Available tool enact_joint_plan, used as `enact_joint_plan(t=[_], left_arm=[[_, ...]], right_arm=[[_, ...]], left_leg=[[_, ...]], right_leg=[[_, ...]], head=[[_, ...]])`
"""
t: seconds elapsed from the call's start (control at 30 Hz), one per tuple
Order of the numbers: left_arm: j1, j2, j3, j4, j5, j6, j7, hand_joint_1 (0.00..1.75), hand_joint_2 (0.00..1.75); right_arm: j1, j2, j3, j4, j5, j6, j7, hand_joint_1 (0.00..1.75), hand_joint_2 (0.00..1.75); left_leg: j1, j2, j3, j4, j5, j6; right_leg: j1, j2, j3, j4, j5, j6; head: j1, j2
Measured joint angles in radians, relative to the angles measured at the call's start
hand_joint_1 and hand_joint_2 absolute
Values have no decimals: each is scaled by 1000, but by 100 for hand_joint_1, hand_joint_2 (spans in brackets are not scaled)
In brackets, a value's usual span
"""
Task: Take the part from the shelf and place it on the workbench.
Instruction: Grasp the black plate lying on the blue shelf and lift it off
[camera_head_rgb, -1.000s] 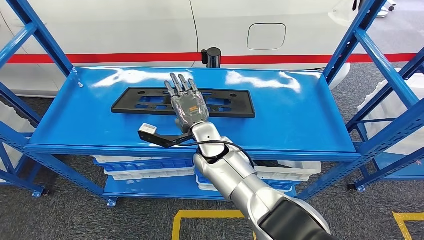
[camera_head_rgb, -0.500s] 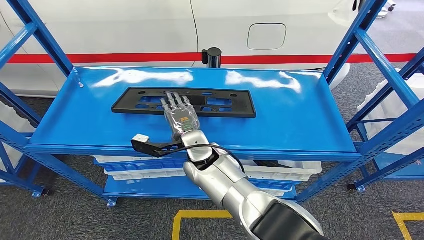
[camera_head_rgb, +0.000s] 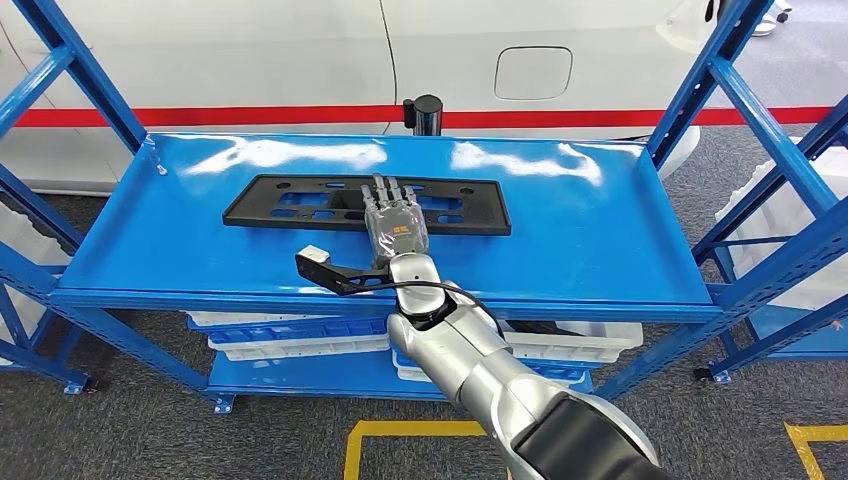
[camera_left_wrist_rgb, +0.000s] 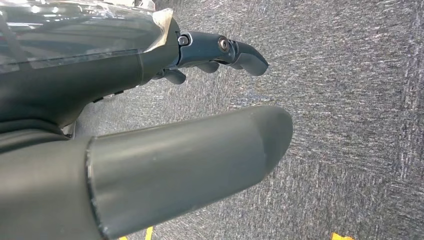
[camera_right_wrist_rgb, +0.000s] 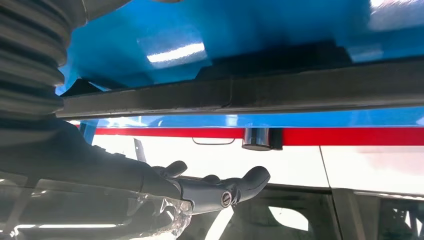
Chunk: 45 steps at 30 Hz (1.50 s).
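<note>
Black plastic part (camera_head_rgb: 366, 203) lies flat on the blue shelf (camera_head_rgb: 590, 250) at centre frame; I see my right robot hand (camera_head_rgb: 394, 222) over its middle, fingers extended, gripping nothing.

robot hand (camera_head_rgb: 396, 222) hiding part's (camera_head_rgb: 300, 203) middle

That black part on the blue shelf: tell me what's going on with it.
The robot's right hand reaches over the long black part, which lies flat on the blue shelf, fingers extended over its middle. It isn't lifted, and a grip can't be confirmed. The left hand hangs over grey carpet holding nothing.
</note>
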Motion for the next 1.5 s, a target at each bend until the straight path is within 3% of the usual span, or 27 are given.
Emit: enact_joint_plan(t=[0.07,0.1,0.2,0.23,0.27,1.03,1.5], left_arm=[[0,0,0,0,0,1,0,0,0],[0,0,0,0,0,2,0,0,0],[0,0,0,0,-1,4,0,0,0],[0,0,0,0,-1,4,0,0,0],[0,0,0,0,-1,5,0,0,0],[1,2,0,0,12,22,-18,0,0],[1,2,0,0,8,34,-7,0,0]], right_arm=[[-1,-2,-4,1,0,-2,1,0,175],[-2,-2,-6,1,0,-6,2,21,175],[-5,-2,-12,1,0,-18,6,144,175],[-7,-2,-16,2,0,-21,7,167,175],[-9,-2,-19,2,-1,-22,7,173,175],[-11,-8,-21,11,49,-27,20,175,175],[-5,-20,-18,17,63,19,60,175,175]], left_leg=[[0,0,0,0,0,0],[0,0,0,0,0,0],[0,0,0,0,0,0],[0,0,0,0,0,0],[0,0,0,0,0,0],[0,0,1,0,0,0],[0,-1,3,0,0,0]], right_leg=[[0,0,0,0,0,0],[0,0,0,0,0,0],[0,0,0,0,0,0],[0,0,0,0,0,0],[0,0,0,0,0,0],[0,0,1,0,0,0],[0,0,3,0,0,0]], head=[[0,0],[0,0],[0,0],[0,0],[0,0],[0,0],[0,0]])
